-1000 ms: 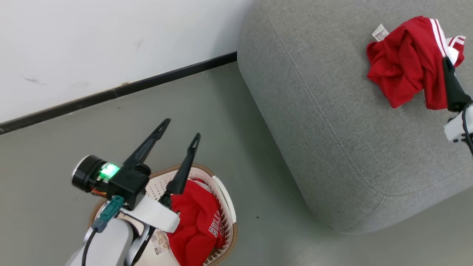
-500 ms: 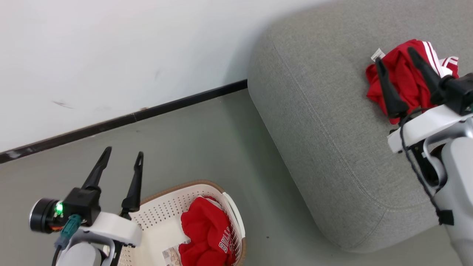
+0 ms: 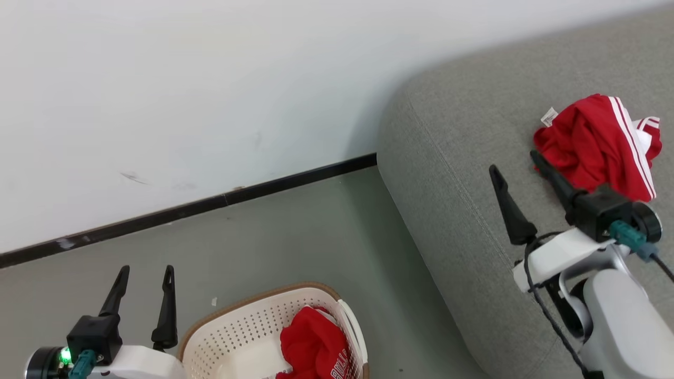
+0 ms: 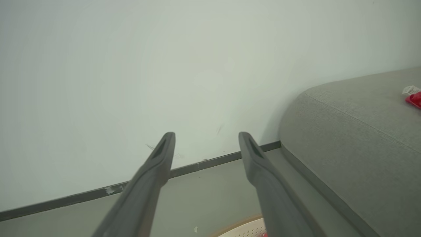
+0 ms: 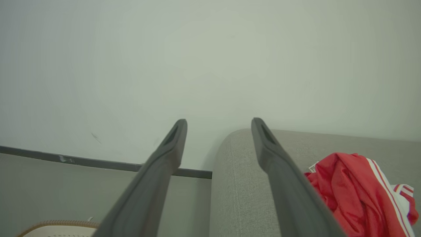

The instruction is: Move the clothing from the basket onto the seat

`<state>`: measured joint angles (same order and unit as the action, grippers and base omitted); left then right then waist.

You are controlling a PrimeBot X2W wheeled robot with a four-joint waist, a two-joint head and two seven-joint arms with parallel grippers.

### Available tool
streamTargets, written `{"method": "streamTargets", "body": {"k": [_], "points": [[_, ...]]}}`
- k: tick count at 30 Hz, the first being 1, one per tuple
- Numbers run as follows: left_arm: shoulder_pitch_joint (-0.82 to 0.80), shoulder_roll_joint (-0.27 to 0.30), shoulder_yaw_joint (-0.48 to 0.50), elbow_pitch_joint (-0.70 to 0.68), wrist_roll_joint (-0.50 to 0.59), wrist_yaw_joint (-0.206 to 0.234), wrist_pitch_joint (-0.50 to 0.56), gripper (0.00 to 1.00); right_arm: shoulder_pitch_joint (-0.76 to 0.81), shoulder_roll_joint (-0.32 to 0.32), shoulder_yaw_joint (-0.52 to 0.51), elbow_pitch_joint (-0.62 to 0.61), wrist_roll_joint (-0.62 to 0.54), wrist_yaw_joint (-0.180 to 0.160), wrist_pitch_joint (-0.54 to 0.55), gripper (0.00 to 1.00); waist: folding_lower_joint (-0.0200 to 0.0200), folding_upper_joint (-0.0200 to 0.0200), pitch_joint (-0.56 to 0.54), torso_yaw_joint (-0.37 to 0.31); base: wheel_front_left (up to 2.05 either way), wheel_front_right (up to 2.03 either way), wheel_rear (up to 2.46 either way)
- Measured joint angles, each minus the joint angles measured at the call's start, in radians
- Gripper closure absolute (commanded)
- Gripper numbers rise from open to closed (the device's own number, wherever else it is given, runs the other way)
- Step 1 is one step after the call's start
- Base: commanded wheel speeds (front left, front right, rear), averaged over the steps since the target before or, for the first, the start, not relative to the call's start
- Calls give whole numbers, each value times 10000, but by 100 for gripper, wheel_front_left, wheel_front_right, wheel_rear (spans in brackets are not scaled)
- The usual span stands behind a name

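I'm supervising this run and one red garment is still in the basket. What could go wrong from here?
1. The Bulls garment lies bunched against the right wall of the basket; the open left hand beside it might catch the rim or perforations and drag the basket.
2. The open right hand hovers close to the striped garment on the sofa; swinging away could snag it and pull it off.

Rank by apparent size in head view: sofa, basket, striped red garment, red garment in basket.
sofa
basket, cropped at the bottom edge
striped red garment
red garment in basket, also cropped, so its rank is unsure
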<state>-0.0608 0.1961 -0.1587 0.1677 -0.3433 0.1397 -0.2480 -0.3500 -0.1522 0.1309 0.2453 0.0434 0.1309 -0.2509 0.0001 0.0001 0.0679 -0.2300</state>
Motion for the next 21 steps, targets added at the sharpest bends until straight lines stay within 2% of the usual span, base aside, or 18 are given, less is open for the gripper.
{"method": "streamTargets", "body": {"k": [10, 21], "points": [[288, -128, 201, 40, 6, -10, -2, 0, 1516, 625, -253, -184, -485, 0, 0, 0, 0, 0, -689, 283, 0, 0, 0], [584, -428, 433, 58, 48, 107, -2, 0, 2766, 855, -654, -514, -715, 0, 0, 0, -1, 0, -1246, 456, 0, 0, 0]]}}
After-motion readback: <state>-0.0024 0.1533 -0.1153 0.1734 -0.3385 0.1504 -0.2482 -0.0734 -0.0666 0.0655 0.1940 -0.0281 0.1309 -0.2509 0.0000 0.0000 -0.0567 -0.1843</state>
